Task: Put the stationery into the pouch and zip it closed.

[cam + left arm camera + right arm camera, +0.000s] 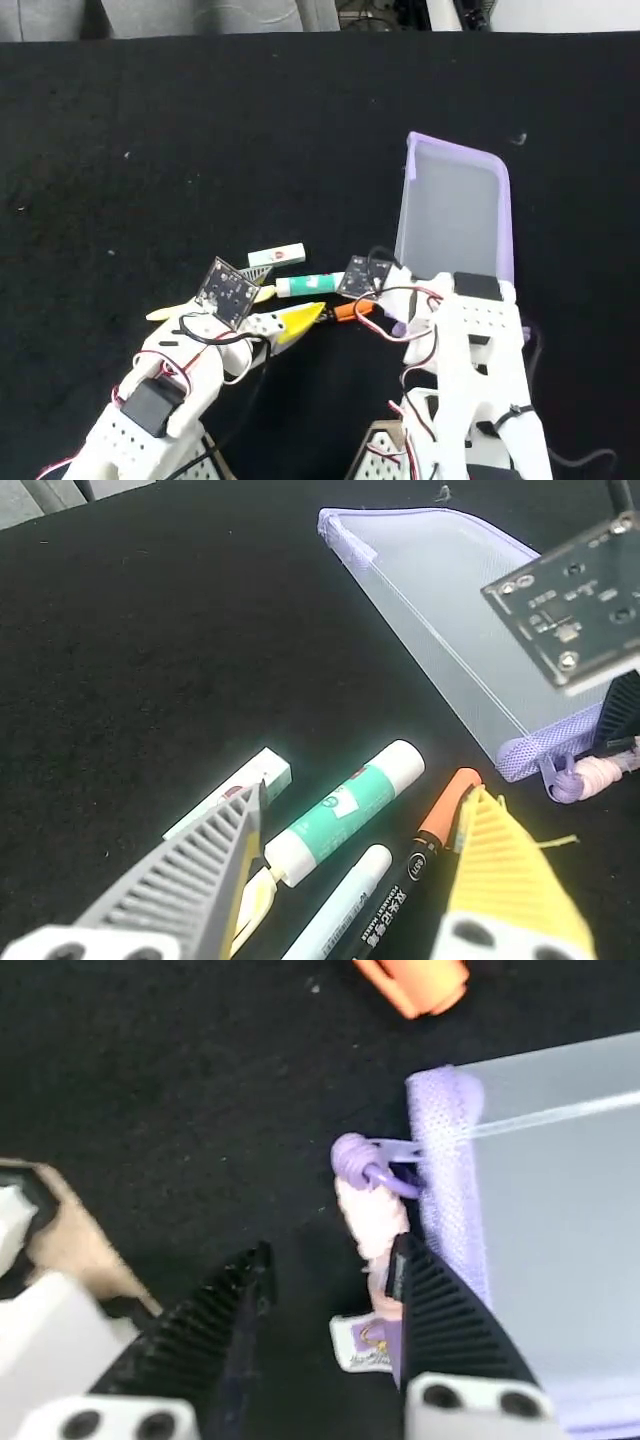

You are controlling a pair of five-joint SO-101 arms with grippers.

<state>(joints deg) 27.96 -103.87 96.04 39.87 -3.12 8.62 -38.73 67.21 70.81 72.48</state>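
I judge this to be the first step: none of the stationery is in the pouch (pixel 455 215), and my right claw is closing at the zip pull.

My left claw (pixel 365 800) is spread wide and grips nothing. Its grey and yellow fingers stand either side of the loose pieces on the black bench (pixel 150 150). All of these lie beside the pouch's near corner:

- The eraser (pixel 235 790), white with a green end, is farthest from the pouch.
- The green-and-white glue stick (pixel 345 810) comes next.
- Alongside it is a pale pen (pixel 340 905).
- The black marker (pixel 420 850) is closest, with its orange cap near the pouch's corner but not touching it.

The next move calls for closing my right claw on the zip pull or its tassel.

The pouch is a flat, frosted sleeve edged in purple, lying on the bench. I cannot tell whether its mouth is open.

My right claw (pixel 330 1250) is at that same corner, its black fingers apart and pinching nothing. The purple zip pull (pixel 375 1165) sits just beyond the fingertips. Its pink tassel (pixel 370 1225) lies against the finger on the pouch's side.
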